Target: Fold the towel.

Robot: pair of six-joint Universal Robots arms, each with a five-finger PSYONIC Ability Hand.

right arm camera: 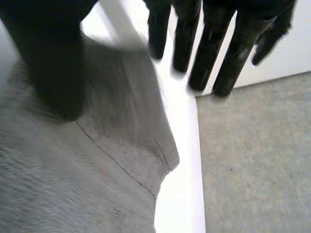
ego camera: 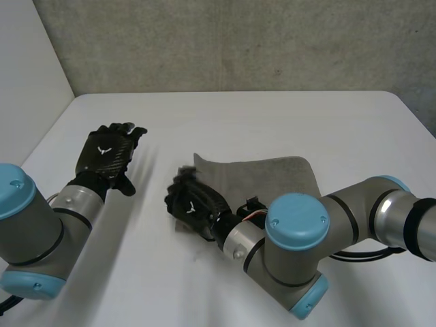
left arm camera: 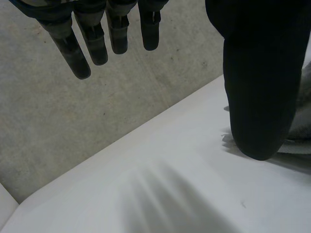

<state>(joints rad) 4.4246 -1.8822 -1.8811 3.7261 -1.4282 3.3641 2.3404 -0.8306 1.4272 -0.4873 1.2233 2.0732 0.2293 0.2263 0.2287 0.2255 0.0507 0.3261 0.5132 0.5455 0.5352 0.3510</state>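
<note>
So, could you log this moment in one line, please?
towel on table | left robot hand open, off towel | right robot hand open over towel edge

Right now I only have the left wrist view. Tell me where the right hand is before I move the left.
Observer: In the head view, the right hand is on the grey towel, at the edge nearest the left hand.
Operator: Give me its fingers.
Observer: In the right wrist view its fingers are straight and the thumb is apart from them. The towel lies under the palm.
Operator: Say whether my left hand touches the cloth.
Observer: No. In the head view it is over bare table, apart from the towel.
</note>
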